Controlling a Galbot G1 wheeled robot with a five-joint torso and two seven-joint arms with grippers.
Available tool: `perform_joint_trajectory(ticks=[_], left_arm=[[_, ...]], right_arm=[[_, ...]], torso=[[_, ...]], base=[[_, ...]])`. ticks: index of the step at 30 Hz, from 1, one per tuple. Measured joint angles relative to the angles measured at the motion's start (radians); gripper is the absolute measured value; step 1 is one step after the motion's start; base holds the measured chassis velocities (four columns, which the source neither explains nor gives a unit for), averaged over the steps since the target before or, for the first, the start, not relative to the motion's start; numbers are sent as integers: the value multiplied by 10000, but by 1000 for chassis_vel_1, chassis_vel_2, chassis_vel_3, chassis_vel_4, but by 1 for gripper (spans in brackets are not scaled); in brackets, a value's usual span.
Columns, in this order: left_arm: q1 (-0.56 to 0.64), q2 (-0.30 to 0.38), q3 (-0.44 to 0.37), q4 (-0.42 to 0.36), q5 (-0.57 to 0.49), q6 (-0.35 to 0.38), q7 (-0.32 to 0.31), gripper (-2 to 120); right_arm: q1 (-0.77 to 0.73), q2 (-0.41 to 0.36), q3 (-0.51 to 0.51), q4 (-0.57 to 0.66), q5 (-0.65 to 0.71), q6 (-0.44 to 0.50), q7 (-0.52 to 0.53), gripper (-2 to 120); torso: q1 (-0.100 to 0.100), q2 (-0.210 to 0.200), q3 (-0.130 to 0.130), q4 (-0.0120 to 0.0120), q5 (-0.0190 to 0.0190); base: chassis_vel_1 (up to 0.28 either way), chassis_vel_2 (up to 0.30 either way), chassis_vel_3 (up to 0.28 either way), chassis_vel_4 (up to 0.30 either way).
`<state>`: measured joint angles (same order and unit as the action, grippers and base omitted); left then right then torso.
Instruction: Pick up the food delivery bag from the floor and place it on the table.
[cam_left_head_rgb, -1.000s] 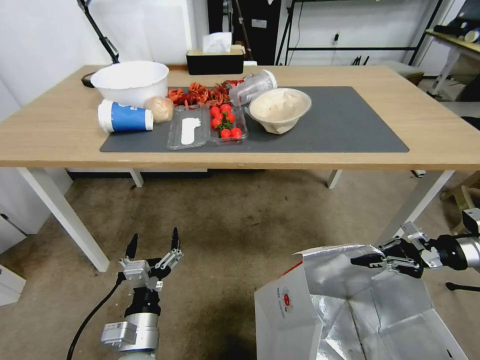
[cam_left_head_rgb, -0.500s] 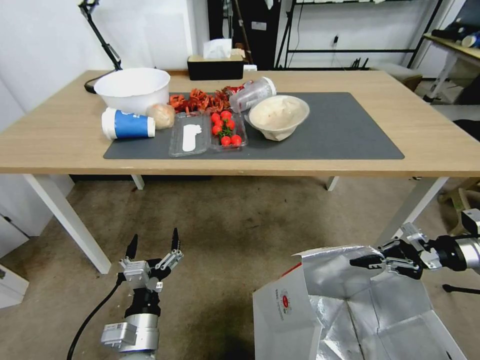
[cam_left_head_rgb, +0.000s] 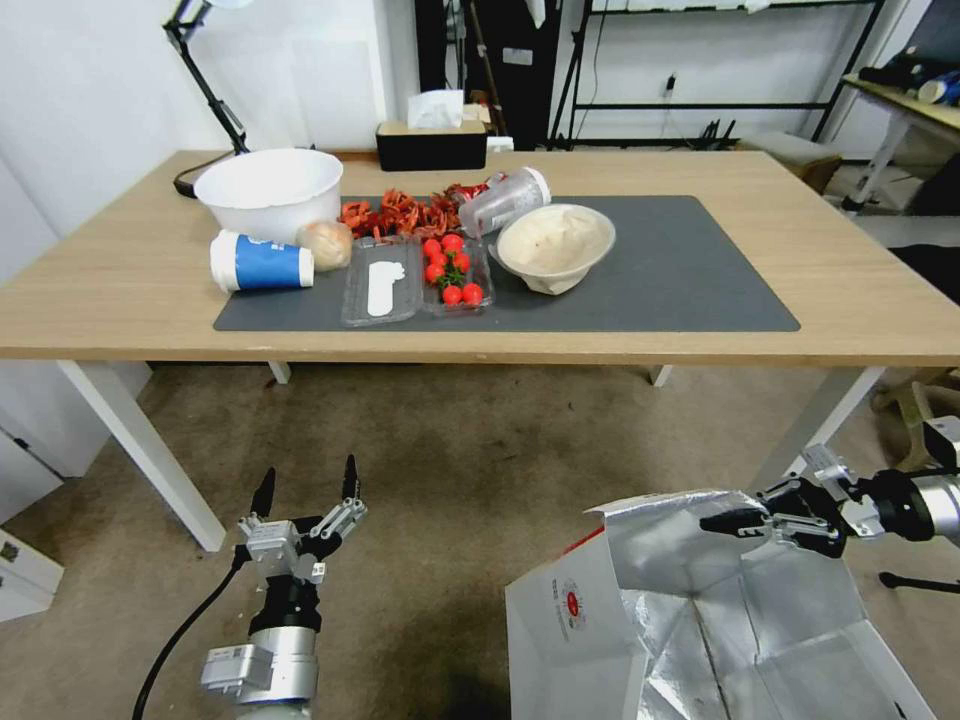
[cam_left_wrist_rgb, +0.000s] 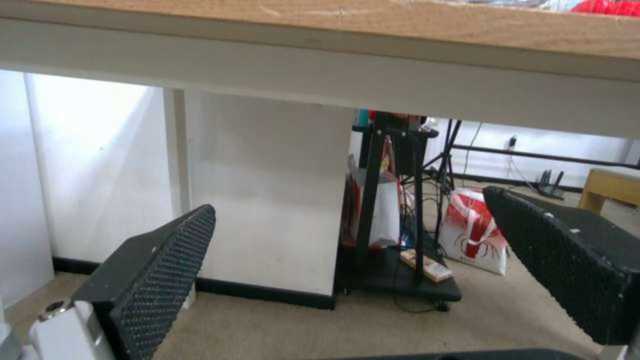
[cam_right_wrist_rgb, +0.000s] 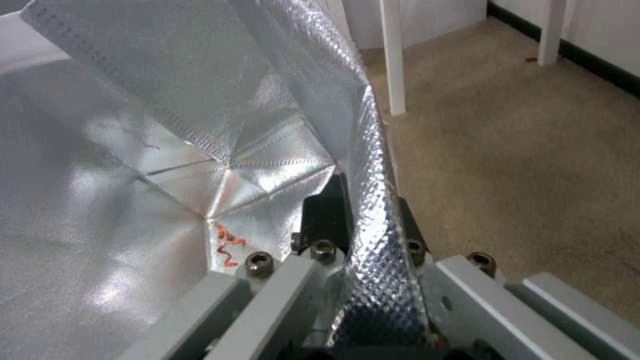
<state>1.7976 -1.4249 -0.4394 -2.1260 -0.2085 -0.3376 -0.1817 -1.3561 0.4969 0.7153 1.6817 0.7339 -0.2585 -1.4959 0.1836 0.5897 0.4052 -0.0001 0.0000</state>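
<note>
The food delivery bag (cam_left_head_rgb: 640, 620), white outside with a round red logo and silver foil lining, stands open at the lower right over the carpeted floor (cam_left_head_rgb: 470, 470). My right gripper (cam_left_head_rgb: 722, 523) is shut on the bag's far foil wall; the right wrist view shows that foil wall (cam_right_wrist_rgb: 373, 210) pinched between the fingers. My left gripper (cam_left_head_rgb: 306, 490) hangs open low at the left, fingers pointing toward the table (cam_left_head_rgb: 860, 270), nothing between its pads (cam_left_wrist_rgb: 167, 260). The light-wood table with a dark grey mat (cam_left_head_rgb: 690, 270) lies ahead.
On the table's left half sit a white bowl (cam_left_head_rgb: 268, 188), a toppled blue cup (cam_left_head_rgb: 260, 264), clear trays with tomatoes (cam_left_head_rgb: 450, 270), a beige bowl (cam_left_head_rgb: 553, 245) and a tissue box (cam_left_head_rgb: 432, 138). White table legs (cam_left_head_rgb: 140, 445) stand left and right (cam_left_head_rgb: 825, 420). The mat's right side is bare.
My body has moved, so the table sits lower in view. Both grippers and the bag keep their places in view.
</note>
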Motion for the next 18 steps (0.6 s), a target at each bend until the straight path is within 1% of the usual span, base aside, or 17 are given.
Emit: perform_joint_trajectory(ticks=[7,13,17,18], left_arm=[[19,-16,1,-34,3,-6,4,100],[42,-23,10,-48,10,-24,5,100],[104,-60,78,-59,68,-77,2,100],[104,-60,78,-59,68,-77,2,100]], right_arm=[[25,-23,13,1,51,-5,0,0],[36,-32,15,30,83,-16,12,0],[27,-52,18,92,95,-34,19,0],[27,-52,18,92,95,-34,19,0]], torso=[[130,336,208,0,0],[206,524,320,0,-1],[313,782,467,0,0],[313,782,467,0,0]], base=[[0,0,0,0],[0,0,0,0],[0,0,0,0],[0,0,0,0]])
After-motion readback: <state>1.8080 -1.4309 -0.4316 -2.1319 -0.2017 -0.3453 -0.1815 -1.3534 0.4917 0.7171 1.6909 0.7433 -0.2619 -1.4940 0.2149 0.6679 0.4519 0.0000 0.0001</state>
